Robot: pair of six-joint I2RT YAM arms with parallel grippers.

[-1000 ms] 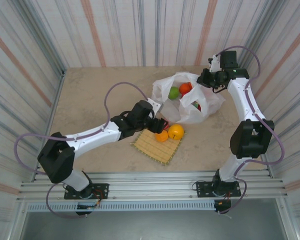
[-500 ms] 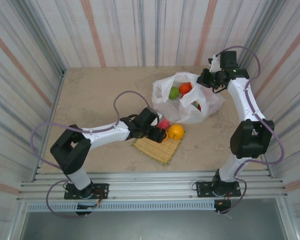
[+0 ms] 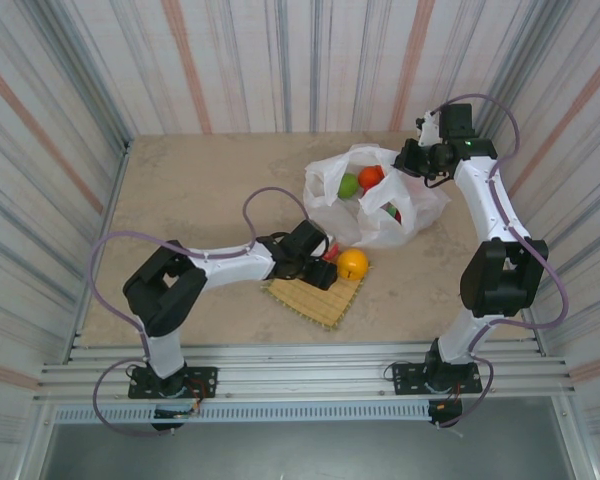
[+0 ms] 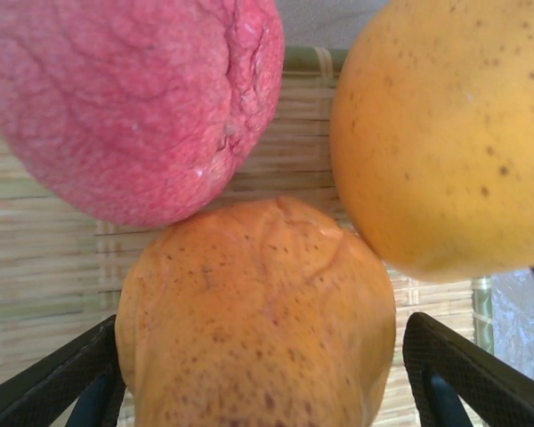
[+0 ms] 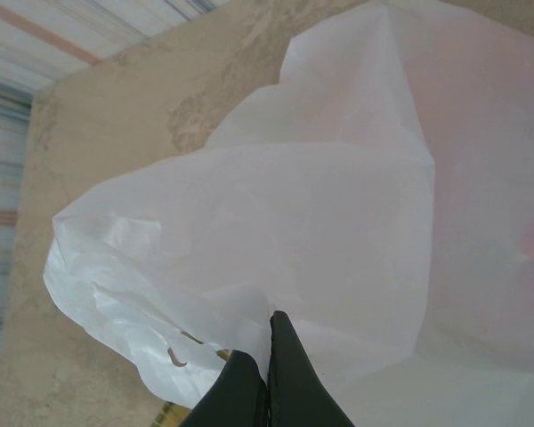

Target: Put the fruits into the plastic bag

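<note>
A speckled orange fruit (image 4: 254, 320) lies on the woven mat (image 4: 44, 258), and my left gripper (image 4: 262, 374) is open with one finger on each side of it. A pink-red fruit (image 4: 133, 98) and a yellow-orange fruit (image 4: 445, 133) touch the speckled fruit from behind. From above, my left gripper (image 3: 323, 266) is low over the mat (image 3: 315, 298), in front of the pink-red fruit (image 3: 329, 250) and left of the yellow-orange fruit (image 3: 352, 264). The white plastic bag (image 3: 380, 225) holds a green fruit (image 3: 348, 185) and a red-orange fruit (image 3: 371, 177). My right gripper (image 5: 269, 342) is shut on the bag's rim (image 5: 249, 267) and holds it up.
Striped walls enclose the beige table (image 3: 200, 190) on three sides. The left arm's purple cable (image 3: 270, 195) loops above the table left of the bag. A red-and-green item (image 3: 393, 212) shows through the bag's front.
My left arm has lowered onto the mat, its fingers now either side of the speckled orange fruit. The right arm and the bag have not moved.
</note>
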